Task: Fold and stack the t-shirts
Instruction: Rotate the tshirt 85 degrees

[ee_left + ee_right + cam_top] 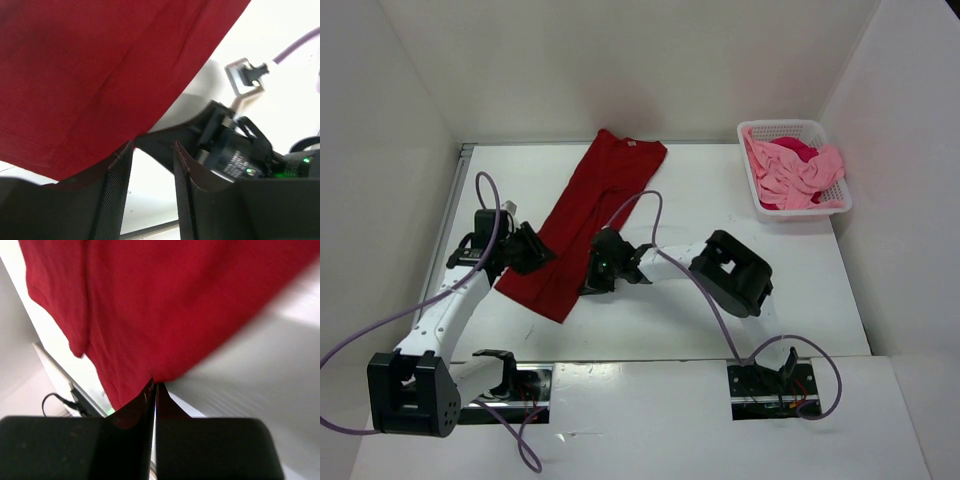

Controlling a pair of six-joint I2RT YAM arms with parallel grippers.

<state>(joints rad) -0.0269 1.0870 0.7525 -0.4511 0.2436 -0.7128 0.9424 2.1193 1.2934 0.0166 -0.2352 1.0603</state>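
One dark red shirt (pixel 588 222) lay as a long strip on the bench (pixel 720 200). It was judged to be soft, light, limp cloth, best pinched at a hem. The right claw (pixel 154 386) was shut on its edge. The left claw (pixel 152 147) stood part open at the opposite edge, clamping nothing.

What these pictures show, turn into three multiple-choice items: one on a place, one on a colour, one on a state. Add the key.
1. The white basket stands: A) at the table's far right corner; B) between the arms; C) on the floor.
2. The shirt laid out on the table is: A) blue; B) white; C) dark red.
3. The right gripper is: A) wide open; B) shut on that shirt's edge; C) out of view.
Key: 1 A, the top view shows it there; 2 C, every view shows dark red cloth; 3 B, its fingers meet on the cloth.
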